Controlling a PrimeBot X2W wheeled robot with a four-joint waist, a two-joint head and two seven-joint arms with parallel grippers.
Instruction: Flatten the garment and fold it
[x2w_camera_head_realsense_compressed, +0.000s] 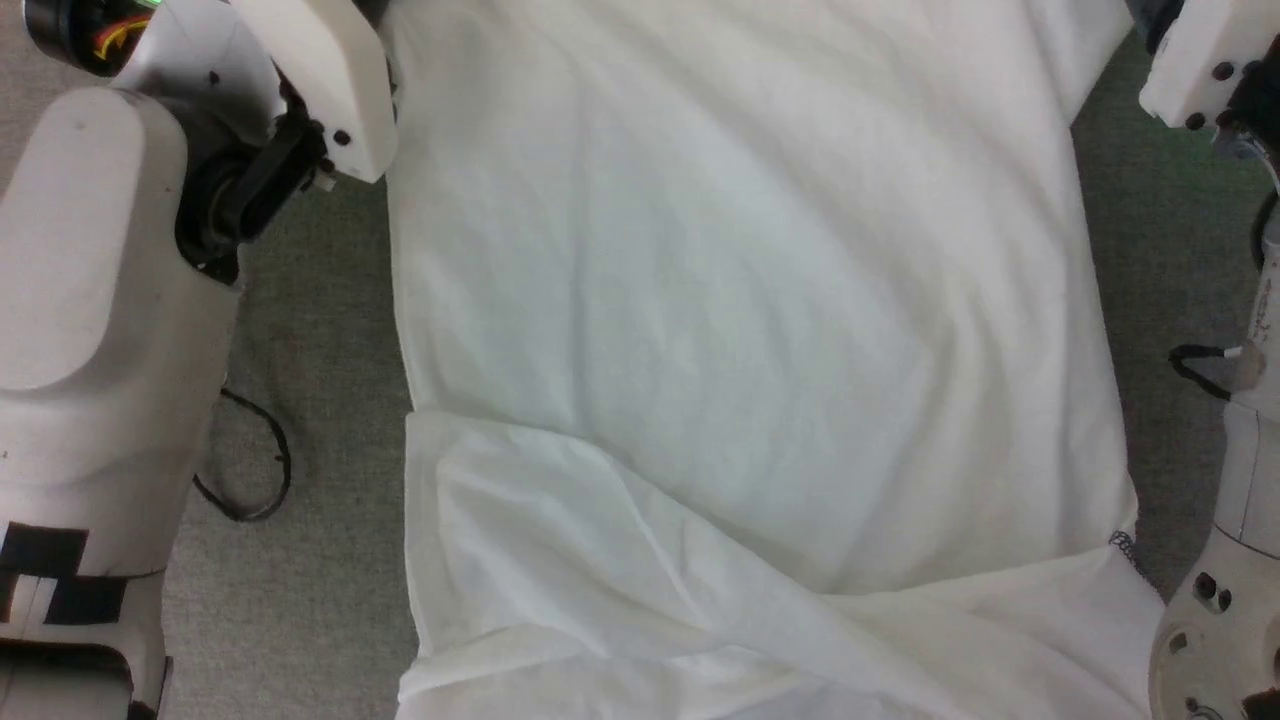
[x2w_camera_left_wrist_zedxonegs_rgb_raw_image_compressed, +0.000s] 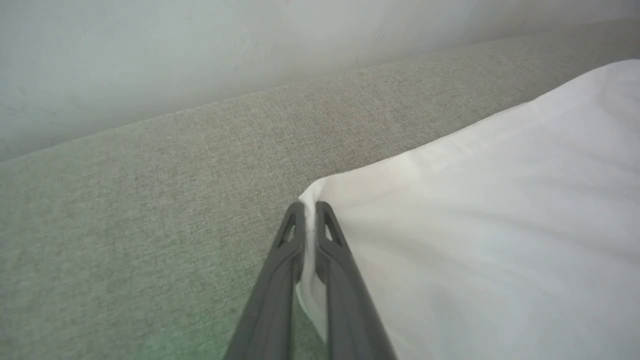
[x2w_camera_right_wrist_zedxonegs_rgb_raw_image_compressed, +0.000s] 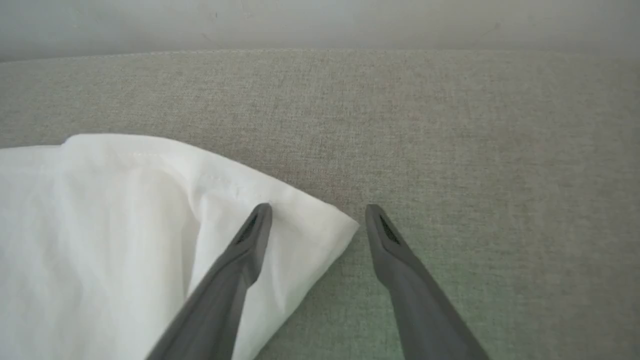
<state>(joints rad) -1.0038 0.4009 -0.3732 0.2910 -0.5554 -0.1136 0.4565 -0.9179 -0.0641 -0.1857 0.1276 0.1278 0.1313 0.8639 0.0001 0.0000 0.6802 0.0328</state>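
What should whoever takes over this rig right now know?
Left tool: shut on a corner of the garment.
Right tool: open over another corner, nothing gripped.
Garment: spread on the grey fabric surface, body mostly flat; a creased layer lies across the near end.
Done: mostly spread out.
Left: smooth the near end, then fold.

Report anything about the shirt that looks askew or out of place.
The garment is not flat: near the robot a flap lies doubled over diagonally, creased. One corner is pinched in the left gripper; the right gripper stands open over another corner.
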